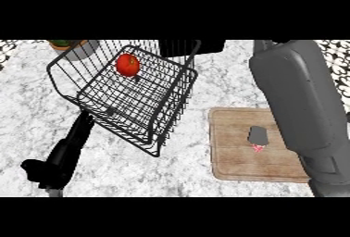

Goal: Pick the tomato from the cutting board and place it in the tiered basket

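Right hand: not visible as such; only the grey right forearm [301,106] showed, a broad shape running down the right side of the frame from the upper edge to the lower right. State of its fingers: cannot tell.

Left hand [41,170]: black, at the lower left of the frame, at the end of a dark arm slanting up toward the basket. Its fingers could not be made out, so open or closed cannot be told. It held nothing visible.

Tomato [128,64]: red, round, lying inside the top tier of the tiered basket [103,99], toward that tier's upper left part, resting on the wire mesh. No hand touched it.

Tiered basket: black wire, square-sided, seen from above and tilted in view, filling the upper left and centre of the frame, standing on the counter [27,106].

Cutting board [239,157]: light wood, rectangular, at the lower right of the frame, flat on the counter, its right edge hidden under the right forearm. A small grey and red mark sat on its surface near the forearm; its nature was unclear.

Counter: white and grey marbled stone.

Potted plant [71,45]: partly seen at the upper left edge, behind the basket.
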Action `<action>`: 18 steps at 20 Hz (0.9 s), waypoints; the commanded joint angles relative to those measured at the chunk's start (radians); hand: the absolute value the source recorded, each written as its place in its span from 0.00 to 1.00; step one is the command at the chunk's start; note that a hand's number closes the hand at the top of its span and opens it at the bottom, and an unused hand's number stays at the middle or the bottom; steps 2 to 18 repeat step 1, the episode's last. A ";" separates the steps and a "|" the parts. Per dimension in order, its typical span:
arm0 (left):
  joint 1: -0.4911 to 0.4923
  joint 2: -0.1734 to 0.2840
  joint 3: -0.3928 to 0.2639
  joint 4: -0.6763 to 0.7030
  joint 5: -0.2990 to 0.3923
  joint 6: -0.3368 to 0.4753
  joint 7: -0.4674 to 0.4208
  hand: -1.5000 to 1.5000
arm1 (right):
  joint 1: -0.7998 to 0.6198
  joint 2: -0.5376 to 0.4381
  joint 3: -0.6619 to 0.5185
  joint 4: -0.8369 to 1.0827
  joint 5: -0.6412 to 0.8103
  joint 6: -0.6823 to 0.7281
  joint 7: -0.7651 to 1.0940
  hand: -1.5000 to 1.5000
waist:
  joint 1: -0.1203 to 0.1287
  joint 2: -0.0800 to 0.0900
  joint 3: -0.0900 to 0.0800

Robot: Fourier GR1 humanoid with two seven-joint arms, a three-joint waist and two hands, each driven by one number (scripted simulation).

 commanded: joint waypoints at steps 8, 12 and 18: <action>-0.005 -0.034 0.000 0.033 -0.003 0.029 0.006 0.50 | 0.152 -0.024 0.004 -0.200 -0.010 0.071 0.085 0.00 | -0.038 0.003 -0.008; -0.005 -0.034 0.000 0.033 -0.003 0.029 0.006 0.50 | 0.152 -0.024 0.004 -0.200 -0.010 0.071 0.085 0.00 | -0.038 0.003 -0.008; -0.005 -0.034 0.000 0.033 -0.003 0.029 0.006 0.50 | 0.152 -0.024 0.004 -0.200 -0.010 0.071 0.085 0.00 | -0.038 0.003 -0.008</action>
